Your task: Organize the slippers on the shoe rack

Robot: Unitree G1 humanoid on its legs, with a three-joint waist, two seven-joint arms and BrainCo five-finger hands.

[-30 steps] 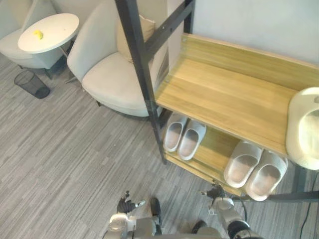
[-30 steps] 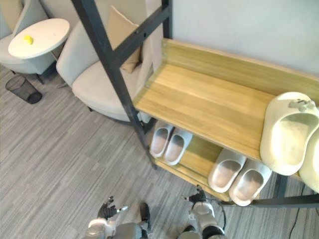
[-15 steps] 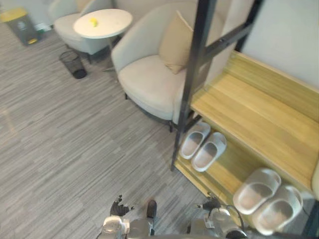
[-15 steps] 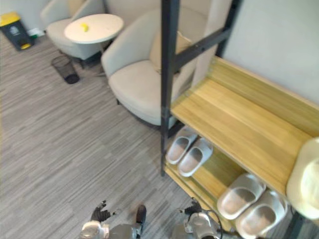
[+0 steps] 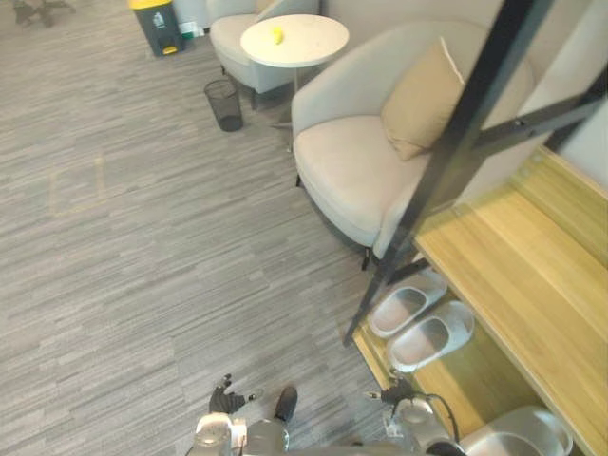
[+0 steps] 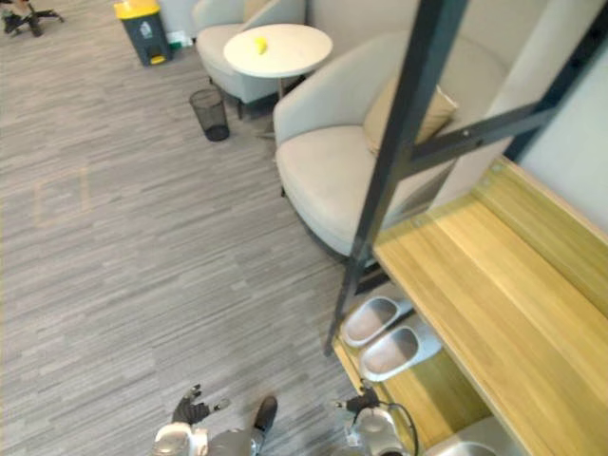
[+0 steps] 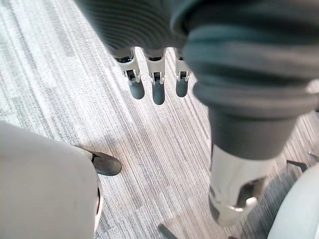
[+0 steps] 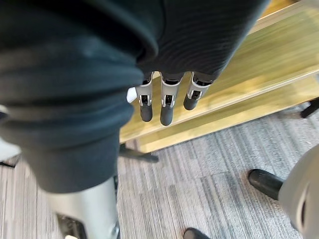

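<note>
A pair of pale grey slippers (image 5: 408, 304) (image 5: 432, 335) lies side by side on the lower shelf of the wooden shoe rack (image 5: 537, 275), just behind its black post (image 5: 456, 161). Part of another pale slipper (image 5: 518, 442) peeks in further along that shelf. My left hand (image 5: 226, 401) hangs low over the carpet, its fingers (image 7: 157, 87) straight and holding nothing. My right hand (image 5: 394, 391) hangs low next to the rack's front edge, with straight fingers (image 8: 167, 107) and the lower wooden shelf (image 8: 259, 64) beyond them. Both hands are open.
A cream armchair (image 5: 356, 161) with a tan pillow (image 5: 427, 95) stands against the rack's left end. Further back are a round white table (image 5: 294, 40) bearing a small yellow thing, a black mesh bin (image 5: 225, 103) and a yellow-lidded bin (image 5: 155, 21). Grey carpet spreads to the left.
The camera has swung to the left: the rack slid to the right edge, the cream slippers on the top shelf left the picture. Both hands stay low and open.
</note>
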